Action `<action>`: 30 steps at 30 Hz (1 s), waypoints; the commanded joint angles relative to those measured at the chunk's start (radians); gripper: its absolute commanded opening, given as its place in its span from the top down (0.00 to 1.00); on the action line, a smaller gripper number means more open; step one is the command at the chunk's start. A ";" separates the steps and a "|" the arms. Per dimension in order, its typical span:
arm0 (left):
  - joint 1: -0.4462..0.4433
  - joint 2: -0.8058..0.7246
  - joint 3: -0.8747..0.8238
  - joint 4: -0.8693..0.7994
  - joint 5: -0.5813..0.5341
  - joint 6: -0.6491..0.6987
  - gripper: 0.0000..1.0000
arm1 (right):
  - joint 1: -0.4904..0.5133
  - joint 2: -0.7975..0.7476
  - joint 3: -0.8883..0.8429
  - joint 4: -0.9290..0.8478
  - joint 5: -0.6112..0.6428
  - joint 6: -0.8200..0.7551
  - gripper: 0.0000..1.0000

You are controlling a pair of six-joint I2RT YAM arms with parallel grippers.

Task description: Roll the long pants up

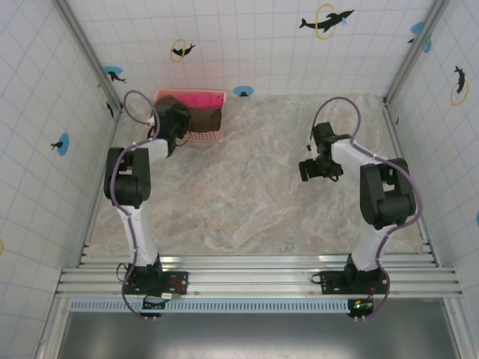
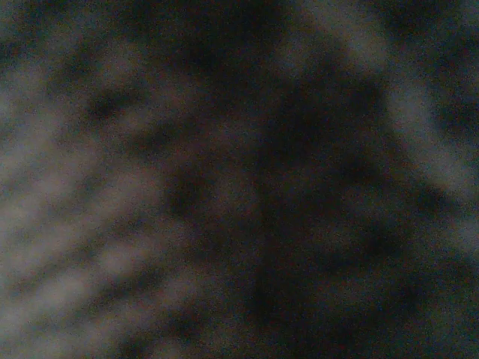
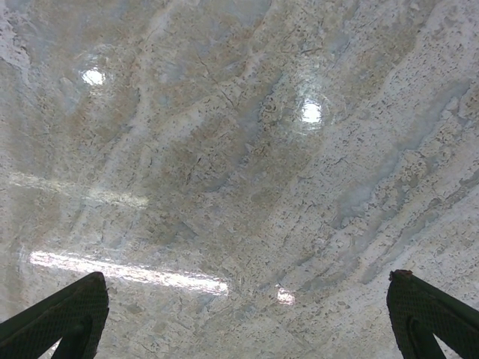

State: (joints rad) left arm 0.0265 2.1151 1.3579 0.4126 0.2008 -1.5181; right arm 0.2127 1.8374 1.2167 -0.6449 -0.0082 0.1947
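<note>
We see the left pincer (image 1: 174, 123) reaching into a pink basket (image 1: 208, 137) at the worktop's (image 1: 247, 202) far left, close against the dark brown long pants (image 1: 206, 120) lying there; we cannot tell its spread. The right pincer (image 3: 247, 278) hangs wide apart over marbled worktop, holding nothing. White tiled walls (image 1: 254, 52) carry dolphin stickers (image 1: 327, 21).

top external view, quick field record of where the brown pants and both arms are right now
pants: dark brown soft fabric long pants, bunched in the basket, not yet rolled
basket: pink plastic lattice basket, table's far left corner
other cloth: bright pink-red cloth, in basket behind pants
left arm: reaches into basket onto pants, fingers' state unclear
right arm: hovers over marble-look table, fingers wide open, empty
</note>
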 commanded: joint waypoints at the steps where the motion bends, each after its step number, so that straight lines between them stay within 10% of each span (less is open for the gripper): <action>1: -0.007 -0.056 -0.046 -0.268 0.086 0.104 1.00 | 0.004 -0.003 0.006 -0.011 -0.018 -0.005 0.01; 18: -0.004 -0.300 -0.294 -0.700 0.214 0.402 1.00 | 0.031 -0.064 -0.050 0.006 -0.084 0.010 0.01; 30: -0.004 -0.589 -0.536 -0.889 0.091 0.425 1.00 | 0.046 -0.110 -0.124 0.034 -0.111 0.019 0.02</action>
State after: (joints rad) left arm 0.0261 1.5047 0.8684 -0.2382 0.3649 -1.1221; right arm 0.2478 1.7611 1.1038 -0.6250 -0.1051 0.2062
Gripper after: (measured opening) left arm 0.443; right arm 0.986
